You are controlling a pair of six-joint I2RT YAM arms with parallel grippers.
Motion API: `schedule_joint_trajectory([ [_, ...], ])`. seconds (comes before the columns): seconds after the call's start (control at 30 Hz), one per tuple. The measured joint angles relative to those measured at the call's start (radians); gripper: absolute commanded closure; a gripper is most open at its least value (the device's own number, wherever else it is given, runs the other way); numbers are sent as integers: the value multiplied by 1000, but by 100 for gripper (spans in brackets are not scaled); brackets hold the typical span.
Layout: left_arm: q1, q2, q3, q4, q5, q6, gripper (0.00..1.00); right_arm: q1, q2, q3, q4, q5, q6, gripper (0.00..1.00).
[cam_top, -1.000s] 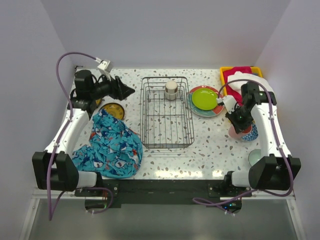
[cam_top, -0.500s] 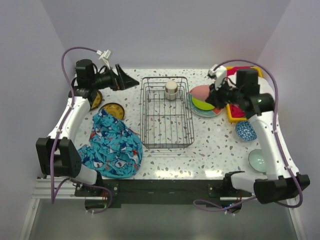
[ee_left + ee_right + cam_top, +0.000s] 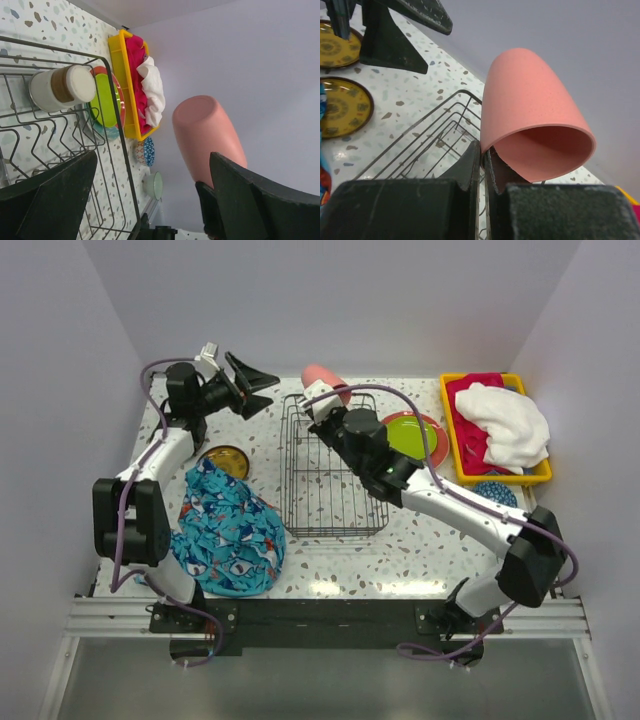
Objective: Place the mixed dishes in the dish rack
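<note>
My right gripper point(image 3: 324, 392) is shut on the rim of the pink cup point(image 3: 322, 378), one finger inside it point(image 3: 484, 150). It holds the cup point(image 3: 530, 105) tilted above the back left corner of the dark wire dish rack point(image 3: 333, 502). My left gripper point(image 3: 262, 388) is open and empty, raised just left of the rack. The left wrist view shows the cream cup point(image 3: 62, 88) standing in the rack, plus the pink cup point(image 3: 207, 135). A lime-green plate point(image 3: 408, 435) sits on a teal-and-red plate point(image 3: 437, 445). A yellow-olive plate point(image 3: 225, 458) lies left of the rack.
A blue patterned cloth point(image 3: 225, 530) lies at the front left. A yellow tray point(image 3: 497, 480) with red and white cloths stands at the back right. The blue patterned bowl point(image 3: 495, 492) and the mint bowl point(image 3: 154, 185) sit near the right edge. A second yellow plate point(image 3: 335, 47) lies back left.
My right arm swung from the right side across to the rack's back left corner, carrying the pink cup. My left gripper turned toward the rack.
</note>
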Motion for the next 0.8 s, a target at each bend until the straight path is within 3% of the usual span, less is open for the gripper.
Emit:
schedule_joint_trajectory([
  [0.23, -18, 11, 0, 79, -45, -132, 0, 31, 120, 63, 23, 166, 41, 100],
  [0.8, -72, 28, 0, 114, -71, -178, 0, 49, 137, 135, -48, 107, 175, 100],
])
